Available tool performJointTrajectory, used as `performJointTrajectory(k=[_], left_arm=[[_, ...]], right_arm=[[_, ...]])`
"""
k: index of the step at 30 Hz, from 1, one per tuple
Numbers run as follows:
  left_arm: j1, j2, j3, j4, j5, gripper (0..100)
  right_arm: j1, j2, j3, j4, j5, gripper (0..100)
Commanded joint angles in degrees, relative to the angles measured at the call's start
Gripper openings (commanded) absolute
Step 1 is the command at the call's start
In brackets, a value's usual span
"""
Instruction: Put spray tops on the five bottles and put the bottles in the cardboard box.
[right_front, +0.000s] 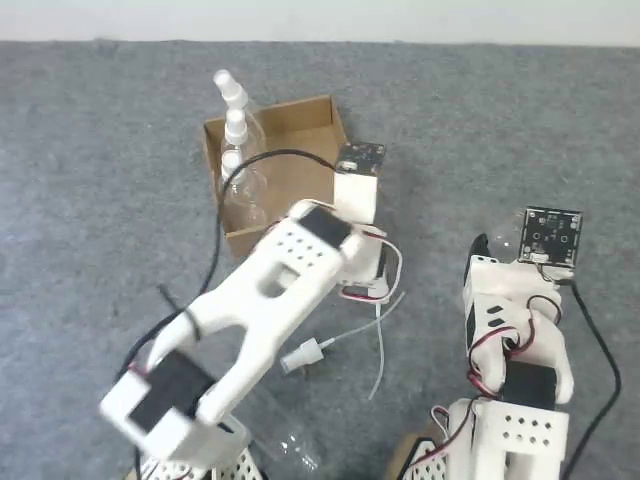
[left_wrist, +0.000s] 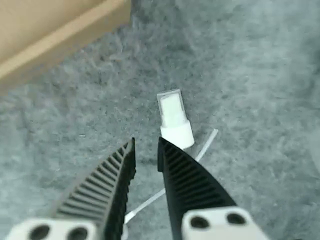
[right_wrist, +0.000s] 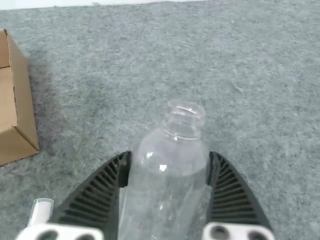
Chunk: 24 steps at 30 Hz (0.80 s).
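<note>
The left arm's jaws (left_wrist: 146, 147) hang just above the grey table (right_front: 100, 200), parted by only a narrow slit with nothing between them. Just ahead of their tips a white spray top (left_wrist: 175, 121) lies on its side, its thin tube trailing off, with a corner of the cardboard box (right_front: 300, 150) near. The right arm's jaws (right_wrist: 168, 156) are clamped on either side of a clear bottle (right_wrist: 172, 185) whose neck is bare. Capped bottles (right_front: 243, 150) stand along one side of the box. Another bottle (right_front: 290, 440) lies on the table by the left arm's base.
</note>
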Motion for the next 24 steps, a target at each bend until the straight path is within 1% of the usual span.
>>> performJointTrajectory(k=[1, 4, 6, 10, 17, 22, 24], left_arm=[[1.2, 5.7, -10.6, 3.6, 3.3, 7], [1.5, 8.9, -16.4, 7.6, 5.1, 7], [1.5, 10.8, -19.0, 8.9, 5.5, 7], [1.8, 14.7, -20.4, 9.1, 5.5, 7], [5.5, 18.2, -20.8, 8.8, 5.5, 7], [4.2, 18.3, -20.6, 7.7, 6.7, 8], [4.0, 18.3, -20.5, 7.7, 7.1, 11]], right_arm=[[0.7, -1.5, -0.7, -1.6, -0.3, 11.0], [0.7, -1.5, -0.7, -1.6, -0.3, 11.0], [0.7, -1.5, -0.8, -1.6, -0.3, 11.0], [0.8, -1.5, -0.8, -1.6, -0.3, 11.0], [0.8, -1.5, -0.9, -1.6, -0.2, 11.0], [0.8, -1.5, -0.9, -1.6, -0.2, 11.0], [0.8, -1.5, -0.9, -1.6, -0.2, 11.0]])
